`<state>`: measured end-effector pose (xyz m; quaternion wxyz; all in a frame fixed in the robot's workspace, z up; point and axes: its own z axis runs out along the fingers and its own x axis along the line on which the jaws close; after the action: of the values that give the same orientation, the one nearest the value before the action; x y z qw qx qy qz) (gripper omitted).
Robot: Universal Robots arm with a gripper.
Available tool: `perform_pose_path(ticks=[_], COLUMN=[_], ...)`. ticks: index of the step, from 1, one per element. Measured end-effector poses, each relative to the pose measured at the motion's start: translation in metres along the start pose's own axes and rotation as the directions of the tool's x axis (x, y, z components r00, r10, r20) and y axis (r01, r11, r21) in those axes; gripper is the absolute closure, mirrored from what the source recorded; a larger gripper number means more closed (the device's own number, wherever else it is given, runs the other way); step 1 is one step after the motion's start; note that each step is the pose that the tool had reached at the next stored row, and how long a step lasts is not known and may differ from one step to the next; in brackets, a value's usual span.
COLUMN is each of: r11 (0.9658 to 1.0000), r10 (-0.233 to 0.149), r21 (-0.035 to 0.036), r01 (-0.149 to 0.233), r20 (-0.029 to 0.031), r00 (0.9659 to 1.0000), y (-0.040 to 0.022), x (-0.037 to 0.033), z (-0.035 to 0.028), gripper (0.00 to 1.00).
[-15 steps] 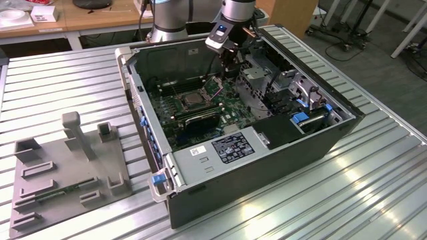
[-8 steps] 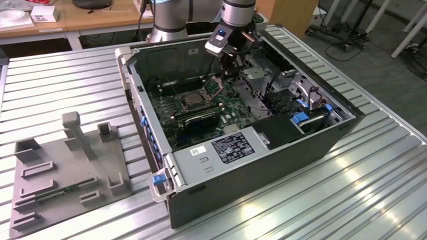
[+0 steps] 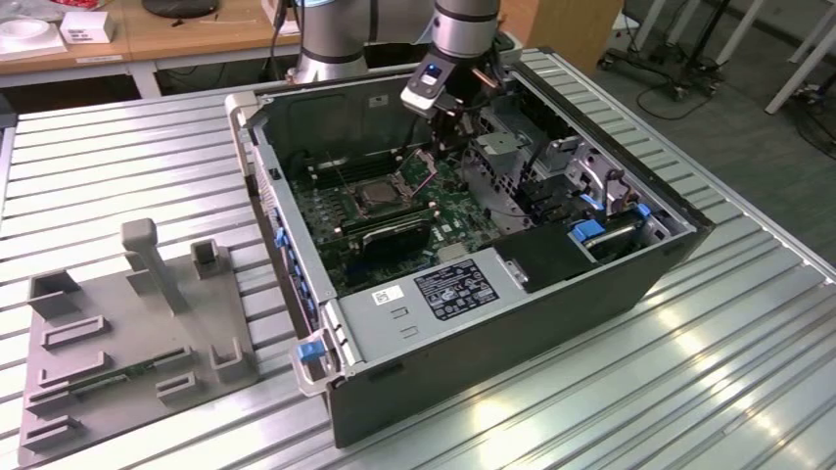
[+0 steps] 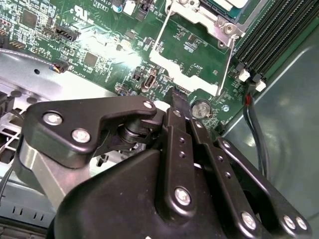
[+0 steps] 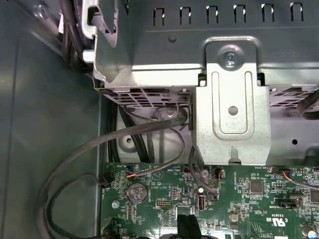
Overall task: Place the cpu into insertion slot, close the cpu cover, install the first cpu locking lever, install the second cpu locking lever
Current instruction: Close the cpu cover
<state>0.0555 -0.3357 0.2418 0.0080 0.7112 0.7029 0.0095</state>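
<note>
The cpu (image 3: 370, 197) seems seated in the insertion slot (image 3: 348, 203), with the cpu cover (image 4: 199, 17) still standing open. Beside the slot a lever wire (image 4: 225, 62) looks unlatched, so the locking is probably not done. The gripper (image 4: 175, 96) hangs just past the slot, fingers together and holding nothing.

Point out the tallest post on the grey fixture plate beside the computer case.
The slim upright post with the wider top; it rises well above the squat blocks around it.

My fingers (image 3: 441, 130) hang inside the open computer case (image 3: 523, 323), over the green motherboard (image 3: 451, 201), near the insertion slot (image 3: 371, 196).
</note>
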Motion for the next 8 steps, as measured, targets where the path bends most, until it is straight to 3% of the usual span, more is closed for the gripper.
perform_pose_path(ticks=[8], r11=[1.0000], r10=[0.000], r21=[0.0000], r01=[0.000], r20=[0.0002], r00=[1.0000], y=[-0.0002], x=[-0.0001], z=[0.0057], gripper=[0.89])
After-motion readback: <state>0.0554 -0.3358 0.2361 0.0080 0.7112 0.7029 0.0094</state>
